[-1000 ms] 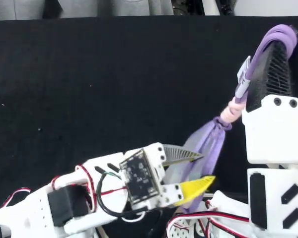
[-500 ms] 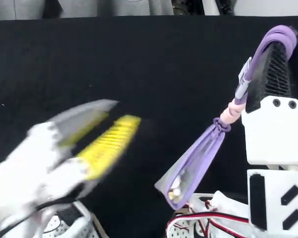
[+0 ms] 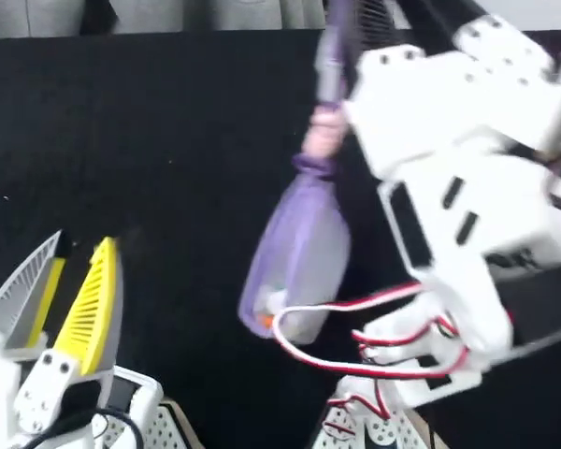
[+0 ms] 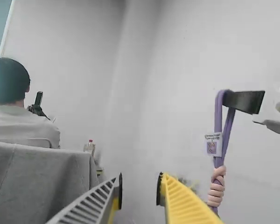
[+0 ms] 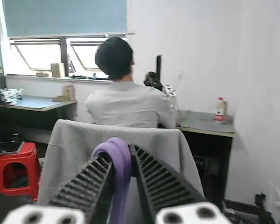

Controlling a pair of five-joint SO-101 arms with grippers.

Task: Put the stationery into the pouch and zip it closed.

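The purple pouch (image 3: 301, 253) hangs in the air over the middle of the black table, with white and orange stationery (image 3: 265, 316) showing at its lower end. Its purple strap (image 5: 115, 161) runs up past a pink coil (image 3: 324, 134) into my right gripper (image 5: 122, 157), whose black fingers are shut on it. From the left wrist view the strap (image 4: 219, 135) hangs from those black fingers (image 4: 245, 101). My left gripper (image 3: 80, 248) is at the near left corner, pointing up. Its grey and yellow fingers are slightly open around nothing, well apart from the pouch.
A black cloth covers the table (image 3: 150, 131). The right arm's white body (image 3: 467, 206) and red wires (image 3: 355, 327) sit close beside the hanging pouch. A grey cloth (image 3: 215, 14) lies along the far edge.
My left gripper pulled away from the pouch's mouth, swung left and ended at the near left corner, pointing up. The right arm carried the hanging pouch left and farther back.
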